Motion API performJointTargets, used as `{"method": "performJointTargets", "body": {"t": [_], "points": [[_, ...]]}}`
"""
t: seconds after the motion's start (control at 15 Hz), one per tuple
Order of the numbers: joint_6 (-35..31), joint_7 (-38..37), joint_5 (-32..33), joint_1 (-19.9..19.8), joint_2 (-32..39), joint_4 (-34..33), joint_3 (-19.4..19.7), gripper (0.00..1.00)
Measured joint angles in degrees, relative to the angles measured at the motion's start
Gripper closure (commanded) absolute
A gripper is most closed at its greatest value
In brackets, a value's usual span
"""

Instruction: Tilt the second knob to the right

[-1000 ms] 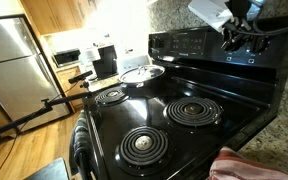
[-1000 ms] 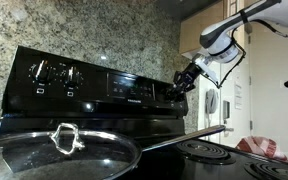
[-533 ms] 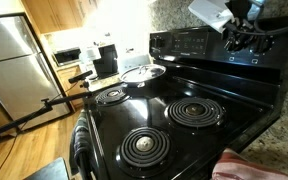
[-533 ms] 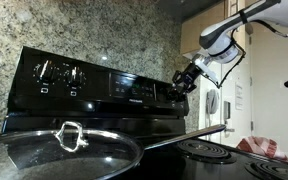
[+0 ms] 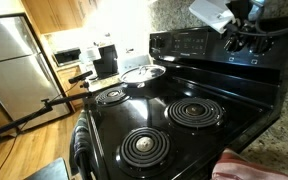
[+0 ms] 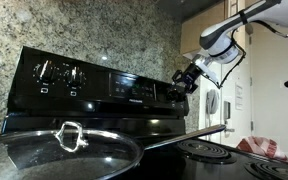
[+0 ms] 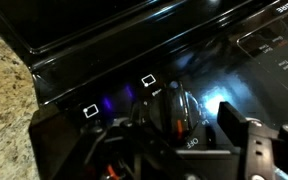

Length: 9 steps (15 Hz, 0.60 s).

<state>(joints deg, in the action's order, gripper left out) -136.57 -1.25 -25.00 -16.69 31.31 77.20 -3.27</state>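
In the wrist view a black knob (image 7: 176, 115) with an orange mark sits on the stove's control panel (image 7: 104, 40), just above the word OFF. My gripper (image 7: 179, 132) is open around it. The right finger (image 7: 231, 126) stands clear of the knob with a bright gap between them, and the left finger is lost in the dark. In both exterior views the gripper (image 5: 234, 42) (image 6: 181, 82) is pressed up to the right end of the panel (image 6: 124, 85) and partly hides that knob. Two more knobs (image 6: 54, 72) show at the panel's left end.
A steel pot with a lid (image 5: 142, 72) sits on the back burner, and its lid (image 6: 64, 140) fills the foreground in an exterior view. Coil burners (image 5: 192, 111) lie below the arm. A red cloth (image 5: 252, 166) lies at the stove's corner. A granite wall (image 6: 94, 25) stands behind the panel.
The arm has stayed at the right end of the panel. The fingers seem to have spread wide off the knob.
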Motion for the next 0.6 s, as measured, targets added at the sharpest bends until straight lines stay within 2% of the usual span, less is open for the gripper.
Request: {"method": "performJointTargets", "body": {"t": [0.27, 0.6], "points": [[-2.55, 1.72, 0.00, 0.03, -1.45, 2.72, 0.03, 0.00], [-6.89, 7.54, -0.01, 0.74, -6.24, 11.88, -0.09, 0.00]]}}
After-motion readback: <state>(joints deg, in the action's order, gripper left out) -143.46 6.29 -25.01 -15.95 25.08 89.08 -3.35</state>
